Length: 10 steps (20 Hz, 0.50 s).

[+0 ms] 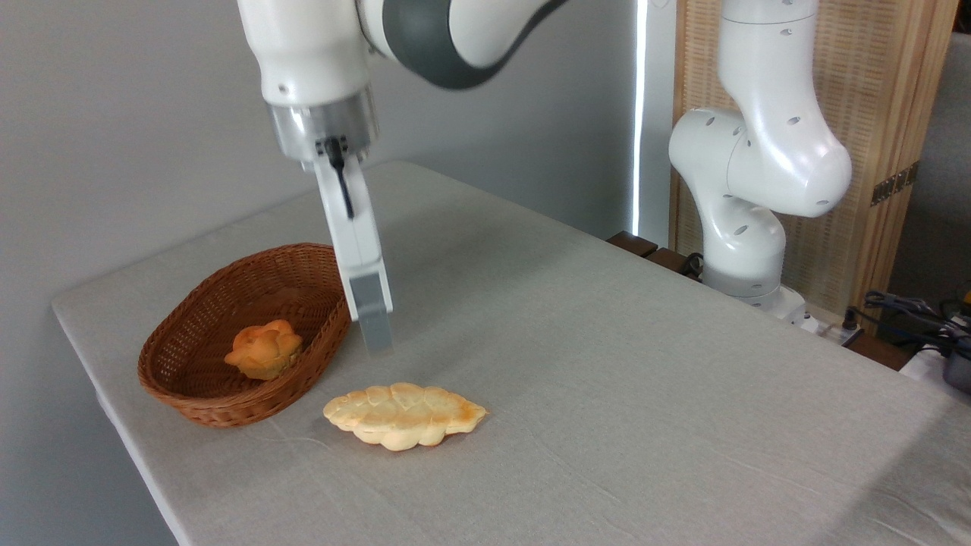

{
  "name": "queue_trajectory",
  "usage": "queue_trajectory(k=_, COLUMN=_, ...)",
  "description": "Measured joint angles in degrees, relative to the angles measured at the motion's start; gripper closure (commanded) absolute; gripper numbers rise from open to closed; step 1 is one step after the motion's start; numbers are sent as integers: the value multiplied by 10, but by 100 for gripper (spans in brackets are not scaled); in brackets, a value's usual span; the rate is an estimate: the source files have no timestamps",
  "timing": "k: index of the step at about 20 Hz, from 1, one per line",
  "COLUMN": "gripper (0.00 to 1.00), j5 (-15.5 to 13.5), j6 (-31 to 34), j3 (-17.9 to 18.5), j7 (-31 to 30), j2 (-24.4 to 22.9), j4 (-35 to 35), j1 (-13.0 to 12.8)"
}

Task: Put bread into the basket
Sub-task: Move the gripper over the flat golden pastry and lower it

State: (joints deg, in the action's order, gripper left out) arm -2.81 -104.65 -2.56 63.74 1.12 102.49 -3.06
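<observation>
The bread [404, 415], a long pale golden loaf with a bumpy crust, lies flat on the grey tablecloth just right of the basket's near end. The oval brown wicker basket [199, 400] stands at the left and holds a small orange flower-shaped bun [263, 348]. My gripper [377, 343] hangs point-down beside the basket's right rim, above and slightly behind the bread and clear of it. It is turned edge-on, so the near finger [372, 315] covers the far one. Nothing is held.
The arm's white base [747, 227] stands at the table's far right edge, with a wooden screen [887, 114] behind it. Cables [910, 311] lie at the right. The table's left edge runs close past the basket.
</observation>
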Motion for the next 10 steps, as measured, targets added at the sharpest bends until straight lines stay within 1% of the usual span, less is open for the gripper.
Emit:
queue_trajectory(k=3, gripper=0, j5=0, j6=-32, j3=0, j7=57, j2=3, j4=41, j1=0)
queue_trajectory(k=5, gripper=0, j5=0, j6=-52, j3=0, j7=84, j2=6, j4=60, j1=0)
queue_trajectory(k=7, gripper=0, j5=2, j6=-69, j3=1, j7=105, j2=7, j4=77, j1=2)
queue_trajectory(k=10, gripper=0, j5=9, j6=-96, j3=1, j7=116, j2=10, j4=98, j1=4)
